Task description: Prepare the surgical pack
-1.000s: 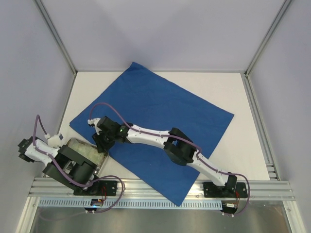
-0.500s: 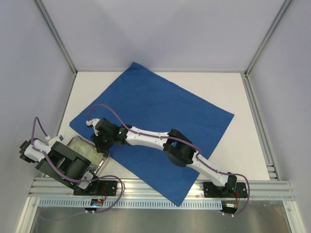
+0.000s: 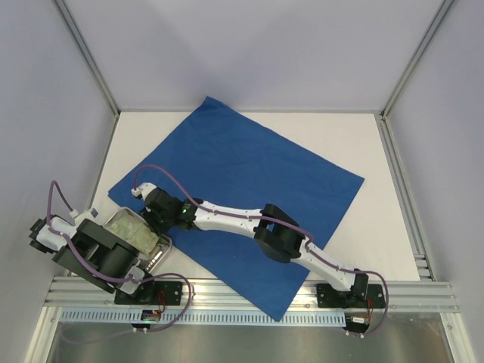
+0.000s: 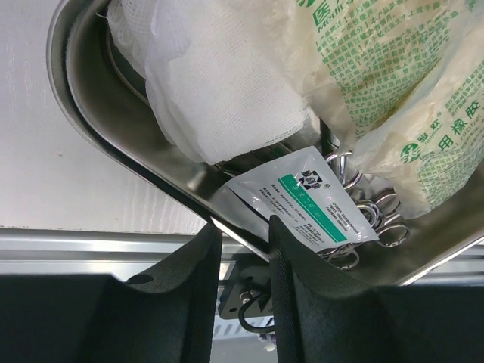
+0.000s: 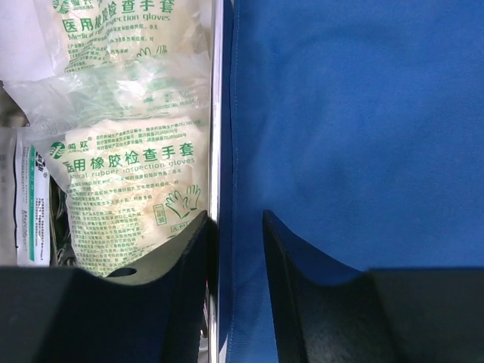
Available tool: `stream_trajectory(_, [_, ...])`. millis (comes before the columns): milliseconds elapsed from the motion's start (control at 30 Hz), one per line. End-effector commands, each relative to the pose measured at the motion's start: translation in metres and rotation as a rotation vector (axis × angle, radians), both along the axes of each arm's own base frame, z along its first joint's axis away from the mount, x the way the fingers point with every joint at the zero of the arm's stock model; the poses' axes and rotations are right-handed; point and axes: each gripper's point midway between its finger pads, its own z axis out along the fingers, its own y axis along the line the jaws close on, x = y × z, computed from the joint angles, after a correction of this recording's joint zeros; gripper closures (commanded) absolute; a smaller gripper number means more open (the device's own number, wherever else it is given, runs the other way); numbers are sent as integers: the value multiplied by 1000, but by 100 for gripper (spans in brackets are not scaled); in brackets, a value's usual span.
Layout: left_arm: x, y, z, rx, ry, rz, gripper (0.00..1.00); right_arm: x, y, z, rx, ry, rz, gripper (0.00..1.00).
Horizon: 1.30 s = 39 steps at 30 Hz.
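The surgical pack's blue drape (image 3: 249, 166) lies spread flat and askew across the table. A steel tray (image 3: 163, 246) sits at its near-left edge. It holds a gauze wad (image 4: 219, 83), glove packets (image 5: 125, 174), a white sachet (image 4: 310, 200) and ringed steel instruments (image 4: 374, 219). My left gripper (image 4: 244, 224) is open astride the tray's near rim (image 4: 98, 128), one finger outside and one inside. My right gripper (image 5: 236, 215) is open astride the tray's far rim (image 5: 214, 113), one finger over the gloves and one over the drape (image 5: 355, 136). In the top view the right gripper (image 3: 151, 215) is at the tray's upper right side.
An aluminium rail (image 3: 249, 291) runs along the near edge just below the tray. Grey walls with metal posts (image 3: 91, 68) close in the left, back and right. Bare white tabletop (image 3: 355, 136) shows beyond the drape's far right corner.
My left arm has shifted only slightly, and its jaws have narrowed round the rim. My right gripper has shifted only slightly at the tray's side.
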Motion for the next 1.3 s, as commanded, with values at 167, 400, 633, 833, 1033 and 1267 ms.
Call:
stream_trajectory(167, [3, 20, 1, 79, -13, -50, 73, 6, 10, 101, 140, -173, -23, 60])
stream_trajectory(400, [2, 19, 4, 84, -17, -60, 73, 14, 10, 87, 106, -216, -34, 71])
stream_trajectory(633, [3, 19, 8, 86, -26, -61, 73, -1, 15, 44, 22, -216, 36, 75])
stream_trajectory(833, [4, 18, 9, 86, -30, -66, 73, 2, 11, 22, -34, -222, 25, 77])
stream_trajectory(1033, [4, 16, 10, 85, -38, -68, 73, 7, 6, 18, -60, -237, 2, 83])
stream_trajectory(1267, [5, 15, 13, 82, -43, -71, 73, 3, 4, -3, -97, -220, 12, 80])
